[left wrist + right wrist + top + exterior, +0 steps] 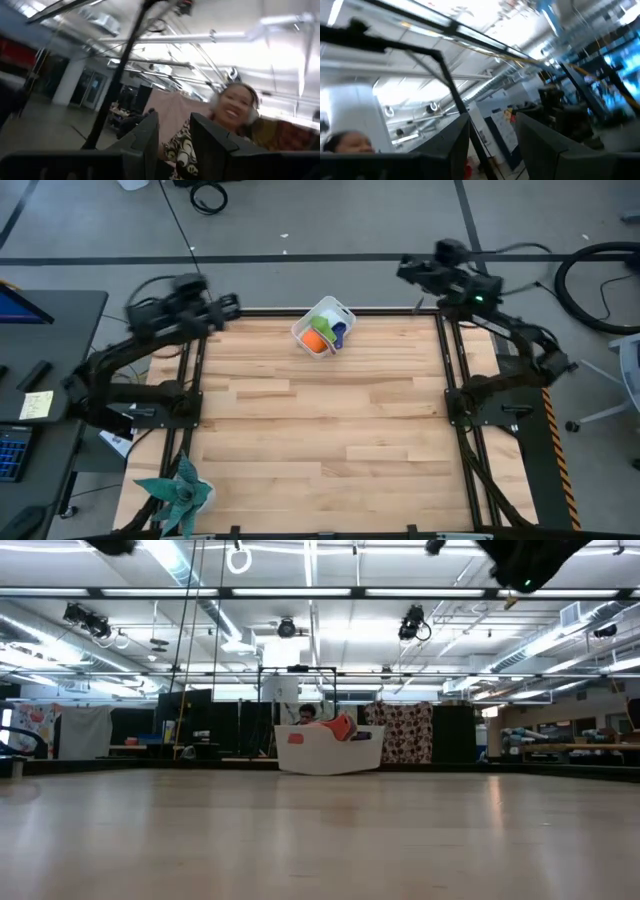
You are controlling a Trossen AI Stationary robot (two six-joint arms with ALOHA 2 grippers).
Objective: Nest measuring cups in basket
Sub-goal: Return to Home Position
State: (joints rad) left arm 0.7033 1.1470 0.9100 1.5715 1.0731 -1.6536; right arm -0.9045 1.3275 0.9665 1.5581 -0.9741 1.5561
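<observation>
One basket (331,304) holds three visible measuring cups (320,333), green, orange, blue; left hand (227,304) and right hand (407,268) move through the air slightly parted.

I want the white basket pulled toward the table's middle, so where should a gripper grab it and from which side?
Pinch the basket by its low wall at the end beside the edge of the table, coming straight down. That rim looks bare, while the measuring cups crowd the other end. The left gripper and right gripper are moving, raised, at that edge's corners.

Long strip lights (300,592) (very bright) hang over grey floor (330,220).
</observation>
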